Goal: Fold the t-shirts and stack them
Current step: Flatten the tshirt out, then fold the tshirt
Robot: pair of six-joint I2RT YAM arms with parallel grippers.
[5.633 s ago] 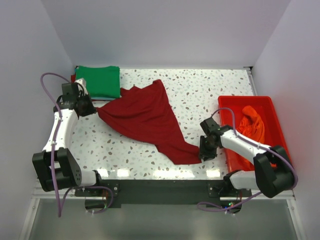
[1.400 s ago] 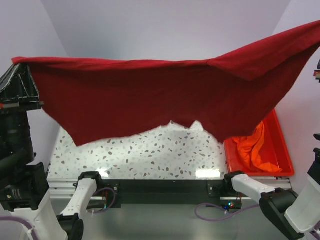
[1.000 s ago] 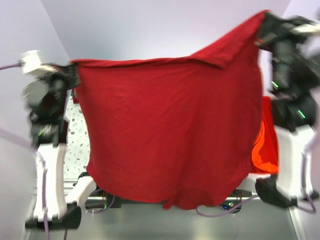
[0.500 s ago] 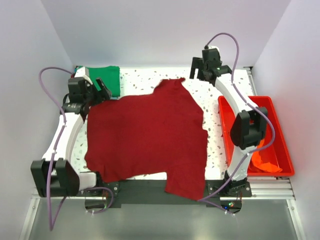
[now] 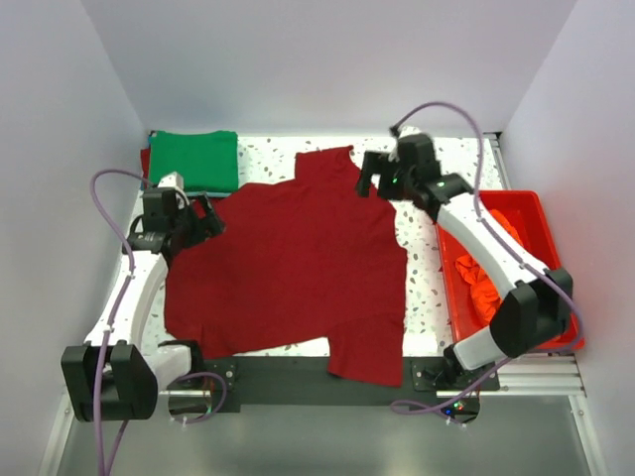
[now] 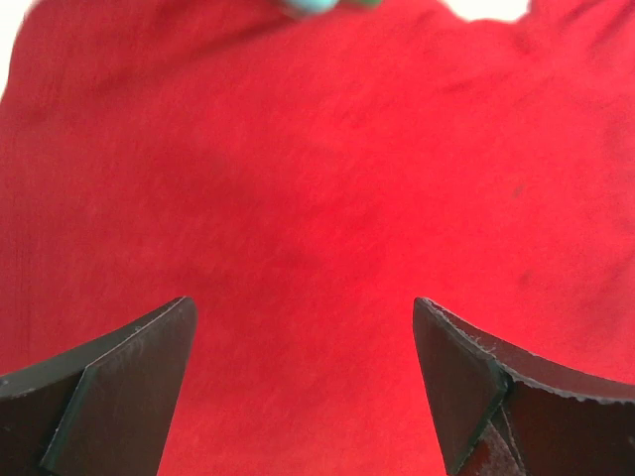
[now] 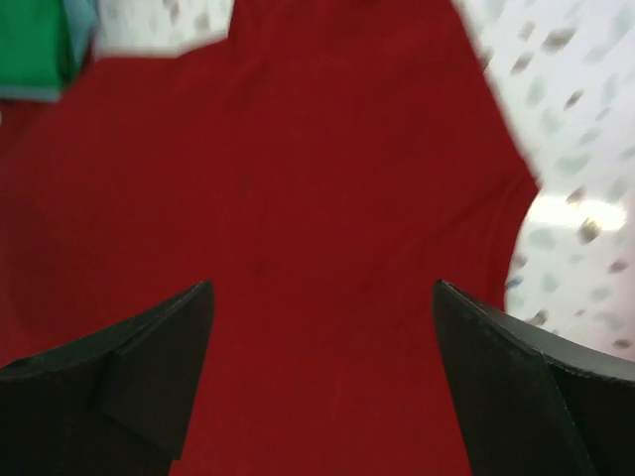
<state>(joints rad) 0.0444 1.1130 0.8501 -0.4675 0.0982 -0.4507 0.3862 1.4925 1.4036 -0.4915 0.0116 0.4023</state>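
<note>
A dark red t-shirt [image 5: 288, 268] lies spread flat across the table, one sleeve hanging over the near edge. It fills both wrist views [image 6: 317, 178] [image 7: 298, 198]. My left gripper [image 5: 205, 220] hovers open at the shirt's left edge [image 6: 303, 317]. My right gripper [image 5: 372, 177] stands open over the shirt's far right corner [image 7: 322, 297]. Neither holds cloth. A folded green t-shirt [image 5: 195, 161] rests at the far left corner [image 7: 35, 45]. An orange t-shirt [image 5: 484, 283] lies crumpled in the red tub.
The red plastic tub [image 5: 541, 213] sits along the table's right side under the right arm. Speckled white tabletop [image 5: 437, 159] shows at the far right and near the right of the shirt. White walls close in on three sides.
Both grippers opened and let the dark red t-shirt drop flat on the table. Since then both arms have drawn in toward the shirt, the left one nearer, the right one leftward.
</note>
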